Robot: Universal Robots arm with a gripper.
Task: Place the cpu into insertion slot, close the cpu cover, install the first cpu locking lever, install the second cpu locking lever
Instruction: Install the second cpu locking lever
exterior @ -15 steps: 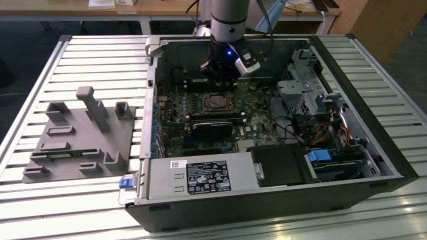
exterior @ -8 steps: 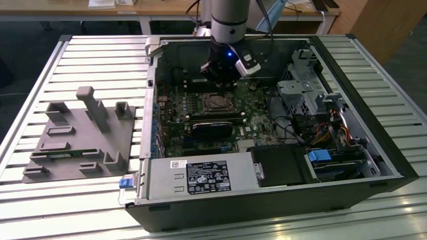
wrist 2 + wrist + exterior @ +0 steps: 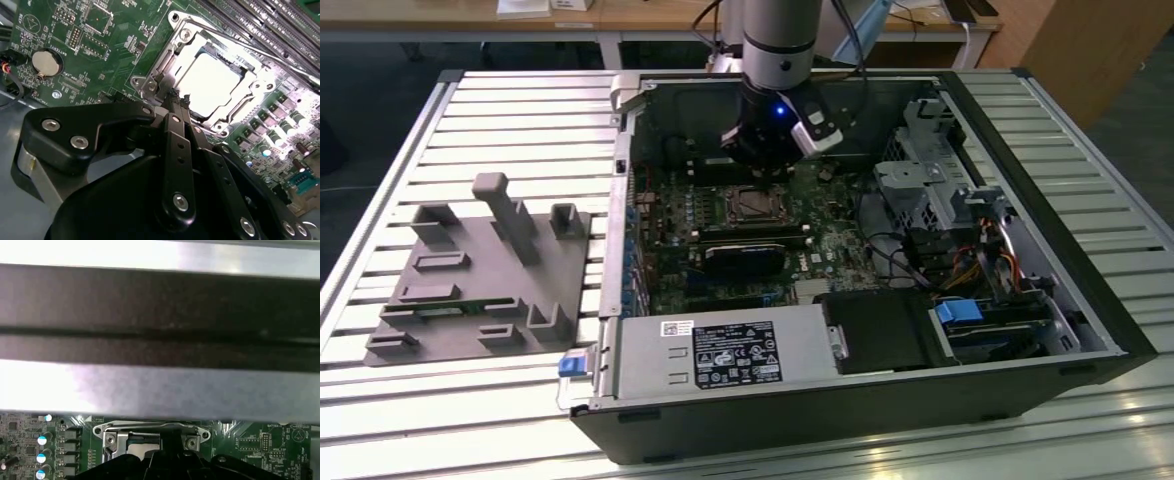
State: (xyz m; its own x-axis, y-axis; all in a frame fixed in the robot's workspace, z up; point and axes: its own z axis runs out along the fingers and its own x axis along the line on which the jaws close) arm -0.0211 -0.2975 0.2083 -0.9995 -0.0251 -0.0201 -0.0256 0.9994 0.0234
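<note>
- Slatted metal bench top (image 3: 520, 110) carries the open computer case (image 3: 1067, 230) I'm working in, with a grey fixture block (image 3: 480, 270) lying well apart from my pincer on the exterior view's left.
- From the second wrist view, the cpu (image 3: 212, 85) looks already seated in the insertion slot (image 3: 240, 107), just beyond my pincer's tips; I count that step as done.
- I judge the cpu cover (image 3: 172, 55) to be down around the chip, its window framing the bright metal top.
- My pincer (image 3: 179, 100) has its fingertips drawn together at the near edge of the cover frame; whether they pinch something thin there, such as a locking lever, I cannot tell for sure.
- So whether I have a lever in hand stays open; whether either lever is latched I cannot say.
- Around the pincer: green board, a coin battery (image 3: 46, 62) off to one side, and a row of capacitors (image 3: 280, 132) on the far side of the socket.
- Long black card slots (image 3: 260, 25) run past the socket; nothing visibly blocks the pincer.
</note>
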